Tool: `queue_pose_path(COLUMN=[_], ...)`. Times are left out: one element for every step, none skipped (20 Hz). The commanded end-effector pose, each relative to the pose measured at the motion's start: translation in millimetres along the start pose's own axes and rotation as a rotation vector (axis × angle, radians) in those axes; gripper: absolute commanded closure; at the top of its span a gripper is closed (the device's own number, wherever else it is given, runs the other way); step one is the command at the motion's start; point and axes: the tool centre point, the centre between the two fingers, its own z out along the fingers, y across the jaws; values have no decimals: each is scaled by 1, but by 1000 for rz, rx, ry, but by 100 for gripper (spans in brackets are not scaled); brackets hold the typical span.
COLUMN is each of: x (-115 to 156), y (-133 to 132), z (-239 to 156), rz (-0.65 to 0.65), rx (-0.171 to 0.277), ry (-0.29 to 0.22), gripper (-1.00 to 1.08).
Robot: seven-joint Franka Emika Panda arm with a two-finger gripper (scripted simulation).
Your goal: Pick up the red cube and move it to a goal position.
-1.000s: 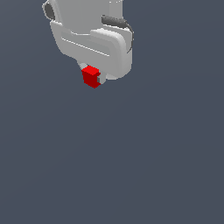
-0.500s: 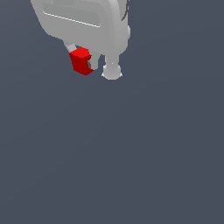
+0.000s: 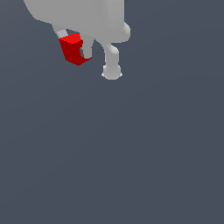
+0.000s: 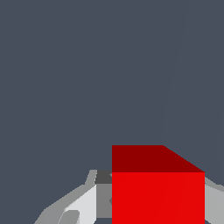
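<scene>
Red, small and plain, the cube [image 3: 73, 49] sits pinched between the white gripper's [image 3: 75, 47] jaws, aloft; carrying is underway, and next comes steady travel to the unseen goal.

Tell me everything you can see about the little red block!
The red cube is small, plain and bright red, with darker shaded sides and sharp edges. It looks smooth, with no marks. It sits slightly turned, pinched between the pale fingers of the tool, near the top of the exterior view. Only the fingers touch it.
</scene>
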Motion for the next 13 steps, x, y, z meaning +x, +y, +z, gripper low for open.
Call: queue_pose_path(x=[2,2,3,3,4,4,4,5,5,5,5,5,5], y=[0,0,0,0,1,1,1,1,1,1,1,1,0], z=[-5,-6,-7,-8,-9,-9,-10,-10,-11,-11,-11,-11,-11], rz=[0,0,0,0,0,0,0,0,0,0,0,0,0], rx=[0,0,0,0,1,1,1,1,1,1,1,1,1], ry=[0,0,0,0,0,0,0,0,0,0,0,0,0], gripper=[108,108,108,108,108,108,108,108,108,108,108,108,108])
